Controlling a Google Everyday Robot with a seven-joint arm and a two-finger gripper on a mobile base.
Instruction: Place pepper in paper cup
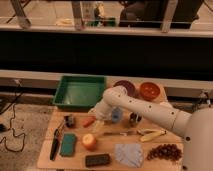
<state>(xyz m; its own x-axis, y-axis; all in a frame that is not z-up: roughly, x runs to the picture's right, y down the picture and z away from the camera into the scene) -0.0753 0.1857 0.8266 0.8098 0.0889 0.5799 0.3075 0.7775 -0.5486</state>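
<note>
The pepper (89,121), small and orange-red, lies on the wooden table (47,157) just in front of the green tray. My gripper (96,117) sits at the end of the white arm (145,110), right beside the pepper's right end and low over the table. A pale off-white shape (99,126) directly below the gripper is one of its fingers.
A green tray (80,92) stands behind the pepper. A small blue cup (116,115) and a dark metallic cup (134,119) stand to the right. A round orange fruit (89,141), banana (150,134), grapes (162,151), teal sponge (68,144) and two bowls (149,91) are around.
</note>
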